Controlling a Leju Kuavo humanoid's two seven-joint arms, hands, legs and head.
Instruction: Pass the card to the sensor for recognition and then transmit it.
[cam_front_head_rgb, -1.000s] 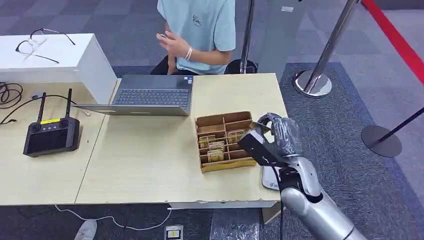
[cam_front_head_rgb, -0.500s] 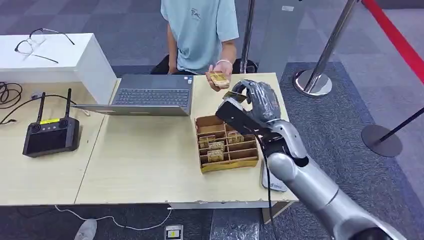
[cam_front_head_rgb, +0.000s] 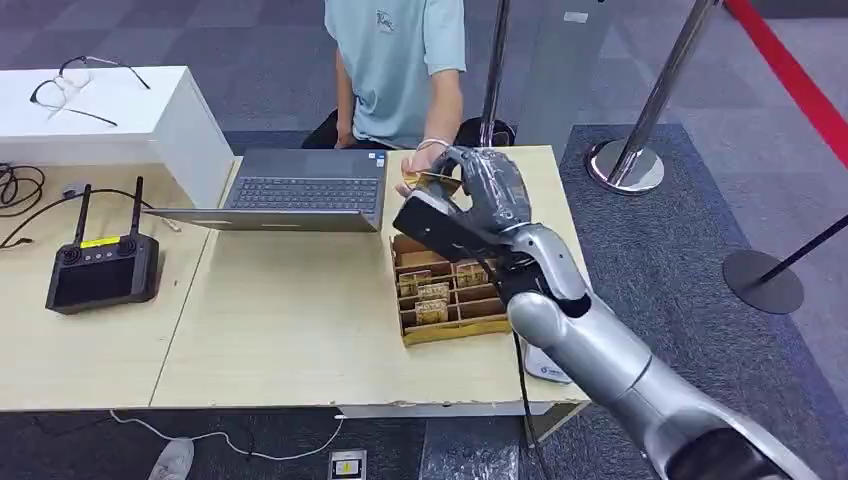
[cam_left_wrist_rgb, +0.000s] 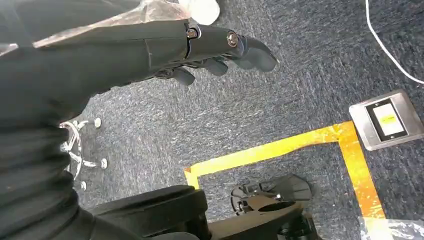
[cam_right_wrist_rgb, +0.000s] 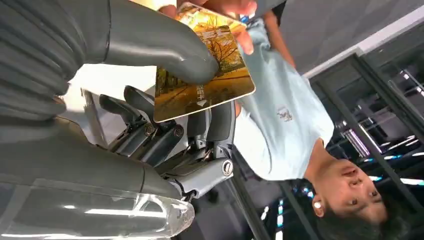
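Note:
My right hand (cam_front_head_rgb: 488, 192) is raised over the table's far edge, above the cardboard compartment box (cam_front_head_rgb: 455, 292). It pinches a yellow picture card (cam_front_head_rgb: 436, 181) between thumb and fingers. In the right wrist view the card (cam_right_wrist_rgb: 202, 80) lies under my thumb (cam_right_wrist_rgb: 150, 42), and a person's fingers (cam_right_wrist_rgb: 235, 7) hold another card behind it. The person's hand (cam_front_head_rgb: 412, 180) meets the card from across the table. A white sensor pad (cam_front_head_rgb: 547, 368) lies at the table's near right corner, partly behind my arm. My left hand (cam_left_wrist_rgb: 200, 42) hangs over the carpet, its fingers apart and holding nothing.
The box holds several more cards. An open laptop (cam_front_head_rgb: 300, 192) sits left of the box, and a black remote controller (cam_front_head_rgb: 100, 268) lies further left. Glasses (cam_front_head_rgb: 75, 88) rest on a white block. Metal stanchions (cam_front_head_rgb: 630, 165) stand to the right.
My right hand rose from beside the box and moved forward with the card toward the person. The person's hand came forward and brought another card up to mine.

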